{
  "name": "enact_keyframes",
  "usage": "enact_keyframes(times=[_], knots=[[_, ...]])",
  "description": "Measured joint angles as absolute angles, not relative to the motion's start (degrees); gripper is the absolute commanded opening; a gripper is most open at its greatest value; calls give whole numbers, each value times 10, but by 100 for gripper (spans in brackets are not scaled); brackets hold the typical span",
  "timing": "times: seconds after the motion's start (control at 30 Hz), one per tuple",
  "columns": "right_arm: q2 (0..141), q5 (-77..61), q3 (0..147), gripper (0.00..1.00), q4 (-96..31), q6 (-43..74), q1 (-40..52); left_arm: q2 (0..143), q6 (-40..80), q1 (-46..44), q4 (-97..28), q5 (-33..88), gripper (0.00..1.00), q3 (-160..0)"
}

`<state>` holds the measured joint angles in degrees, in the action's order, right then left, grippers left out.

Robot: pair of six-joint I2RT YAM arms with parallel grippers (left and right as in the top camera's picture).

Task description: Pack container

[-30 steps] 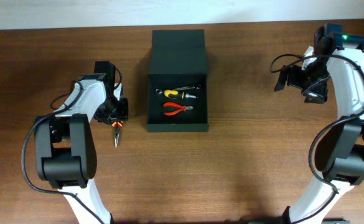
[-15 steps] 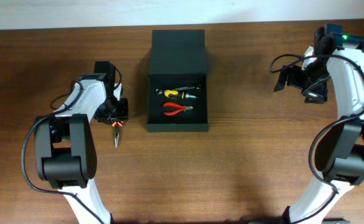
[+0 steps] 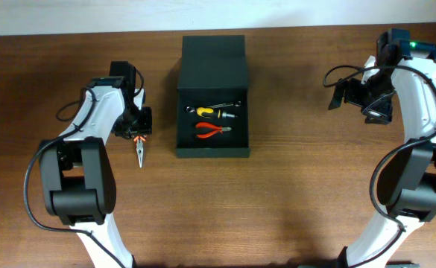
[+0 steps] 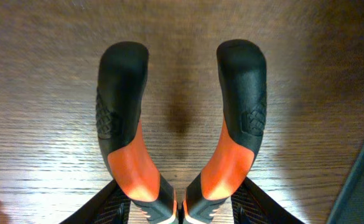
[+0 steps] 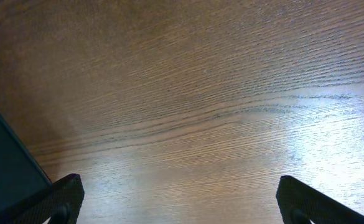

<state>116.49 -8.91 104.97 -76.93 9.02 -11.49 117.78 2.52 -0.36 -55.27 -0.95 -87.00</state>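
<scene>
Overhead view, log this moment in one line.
left jaws: shut on pliers | right jaws: open, away from box | box: lid open, tools inside

I see a brown wood-grain table [image 3: 299, 208] carrying the open dark container [image 3: 212, 59] near its far edge. Orange-handled needle-nose pliers [image 3: 138, 152] sit left of it, contact unclear to me.

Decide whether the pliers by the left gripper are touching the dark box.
Apart. The overhead view shows a strip of bare wooden table between the pliers and the left wall of the container.
</scene>
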Motion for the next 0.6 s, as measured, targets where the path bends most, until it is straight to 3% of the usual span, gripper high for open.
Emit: enact_keyframes(times=[0.53,0.6], knots=[[1165,-89,1050,99,-772,90,-115,1178,11,-4,-557,-21,2,-880],[1165,-89,1050,99,-773,90,-115,1178,11,-4,-557,-22,8,-880]])
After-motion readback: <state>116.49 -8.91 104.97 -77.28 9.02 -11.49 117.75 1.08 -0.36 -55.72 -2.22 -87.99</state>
